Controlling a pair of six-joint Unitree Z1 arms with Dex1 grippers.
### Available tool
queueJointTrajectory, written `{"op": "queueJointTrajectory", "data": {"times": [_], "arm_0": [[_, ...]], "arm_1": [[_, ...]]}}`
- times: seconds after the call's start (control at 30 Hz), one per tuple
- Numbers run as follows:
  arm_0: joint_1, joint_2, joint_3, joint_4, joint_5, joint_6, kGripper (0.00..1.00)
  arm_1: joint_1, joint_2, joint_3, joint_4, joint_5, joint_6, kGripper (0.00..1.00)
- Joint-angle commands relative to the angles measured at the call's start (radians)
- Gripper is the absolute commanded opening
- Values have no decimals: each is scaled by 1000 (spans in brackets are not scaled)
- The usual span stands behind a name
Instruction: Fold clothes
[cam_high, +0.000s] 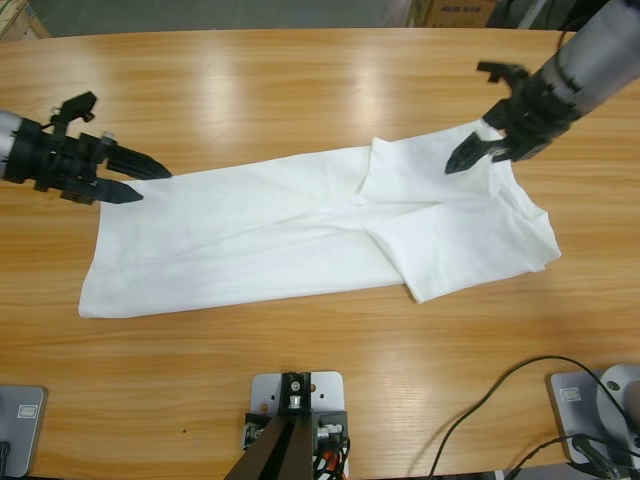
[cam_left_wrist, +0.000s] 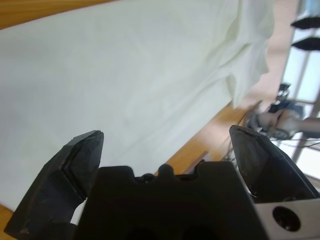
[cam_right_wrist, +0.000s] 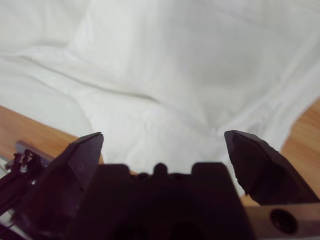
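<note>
Pincers, left (cam_high: 150, 184) and right (cam_high: 462, 160), are held wide, empty, over opposite ends of a half-folded T-shirt (cam_high: 300, 235) on the table (cam_high: 300, 90), seemingly poised for another fold.

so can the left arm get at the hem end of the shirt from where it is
Probably yes: the left end effector hangs open right at the T-shirt's upper left corner, and nothing lies on the table between them.

The high view looks down at a slant on the table (cam_high: 300, 60) from above. Each wrist view looks along its own jaws, close over the white T-shirt (cam_high: 300, 235), the cloth that all three views share and that fills most of both
</note>
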Motion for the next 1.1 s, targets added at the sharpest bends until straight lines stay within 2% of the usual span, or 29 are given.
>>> {"op": "queueJointTrajectory", "data": {"times": [0.03, 0.23, 0.43, 0.6, 0.77, 0.87, 0.97, 1.1], "arm_0": [[203, -82, 310, -227, -118, -55, 973], [294, -109, 500, -405, -117, -139, 968], [294, -273, 507, -408, -69, -259, 944], [291, -403, 490, -340, -35, -377, 903], [281, -380, 482, -295, -3, -382, 899], [265, -313, 456, -295, -9, -369, 907], [192, -235, 419, -295, -28, -363, 913], [189, -223, 358, -272, -119, -340, 909]], "arm_1": [[9, -100, -1, 66, -16, 12, 1000], [19, -146, 4, 103, -15, 17, 1000], [62, -172, 22, 109, -13, 43, 1000], [80, -193, 23, 120, -11, 61, 1000], [86, -225, 33, 134, -12, 72, 1000], [87, -245, 50, 134, -10, 81, 1000], [98, -262, 59, 134, -8, 97, 1000], [116, -274, 66, 133, -3, 120, 1000]]}}
